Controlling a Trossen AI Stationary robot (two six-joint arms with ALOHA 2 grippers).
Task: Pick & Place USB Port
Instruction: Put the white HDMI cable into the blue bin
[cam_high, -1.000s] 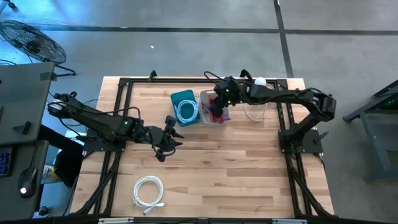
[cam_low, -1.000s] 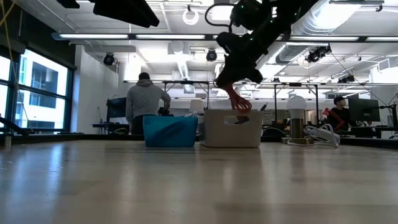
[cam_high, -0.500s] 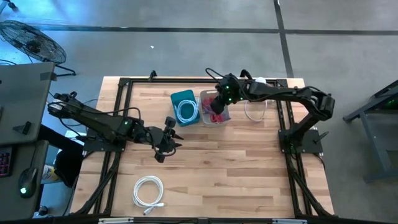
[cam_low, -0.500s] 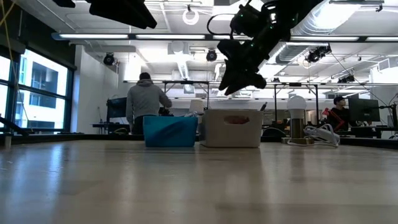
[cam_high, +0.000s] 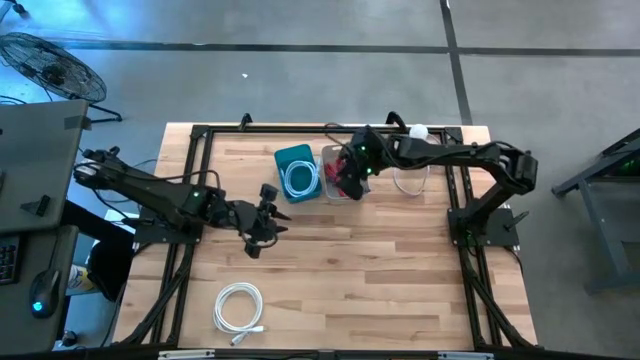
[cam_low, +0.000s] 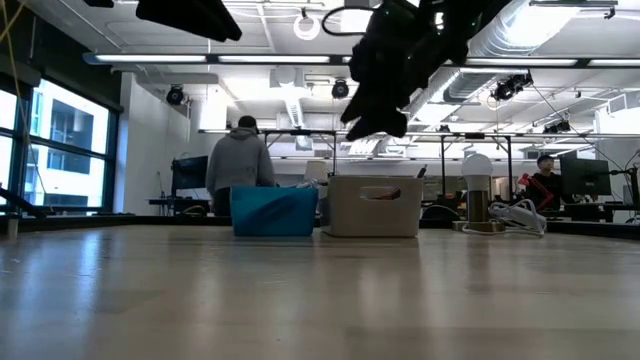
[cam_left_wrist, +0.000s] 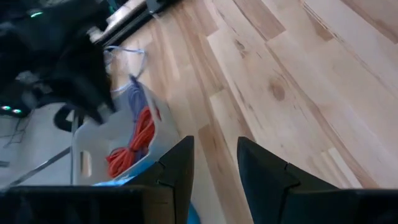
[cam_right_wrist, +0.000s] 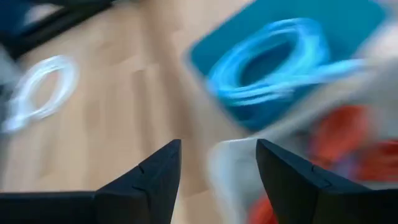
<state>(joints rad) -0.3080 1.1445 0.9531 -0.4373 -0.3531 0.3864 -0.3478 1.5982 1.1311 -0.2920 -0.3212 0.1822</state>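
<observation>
A red coiled cable (cam_left_wrist: 134, 140) lies inside the white bin (cam_high: 336, 186) at the table's far middle, with a bluish cable beside it. My right gripper (cam_high: 352, 172) hovers open just above that bin; in its wrist view (cam_right_wrist: 217, 147) nothing is between the fingers. To the bin's left, the teal bin (cam_high: 297, 172) holds a light-blue cable coil (cam_right_wrist: 273, 56). A white cable coil (cam_high: 238, 305) lies flat on the table near the front. My left gripper (cam_high: 262, 216) hangs open over the table's left middle, nothing between its fingers (cam_left_wrist: 214, 142).
Another pale cable (cam_high: 410, 180) lies on the wood right of the white bin. A black frame (cam_high: 200, 135) runs round the tabletop. Beyond the table a person (cam_low: 240, 160) stands at a bench, with a lamp (cam_low: 478, 190) to the right.
My right gripper has opened and let go of the red cable, which hung below it a second ago and has dropped into the white bin. The gripper has stayed at about the same height above the bin.
</observation>
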